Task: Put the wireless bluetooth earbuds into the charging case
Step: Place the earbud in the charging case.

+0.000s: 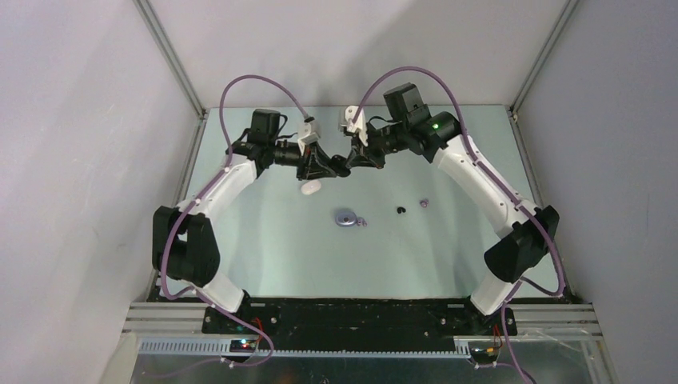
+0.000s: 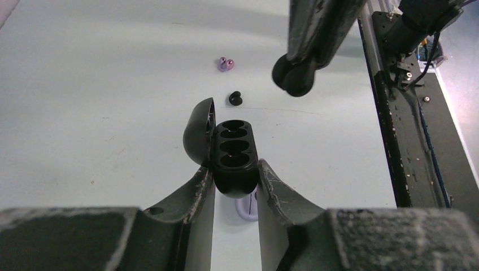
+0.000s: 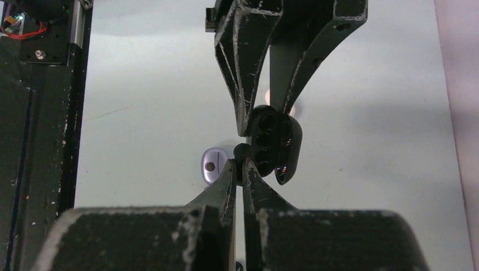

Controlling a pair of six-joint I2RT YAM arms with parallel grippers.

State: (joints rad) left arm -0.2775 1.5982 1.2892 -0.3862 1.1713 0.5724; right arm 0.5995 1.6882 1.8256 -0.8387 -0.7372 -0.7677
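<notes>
Left claw (image 2: 236, 169) grips the open case (image 2: 233, 144), long axis pointing straight outward; right claw (image 3: 241, 165) pinches a black earbud (image 3: 242, 151).

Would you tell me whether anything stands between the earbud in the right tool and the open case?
Nothing visible does. The left tool holds the black case with its lid swung aside and its sockets exposed, and the right tool holds a black earbud right beside them.

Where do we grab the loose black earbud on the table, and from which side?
Probably across the narrow waist of the black earbud, coming straight down from above. It lies low on the table and is bean-shaped with two lobes, so a side approach would only scrape it. The lavender earbud sits apart, leaving room either side.
</notes>
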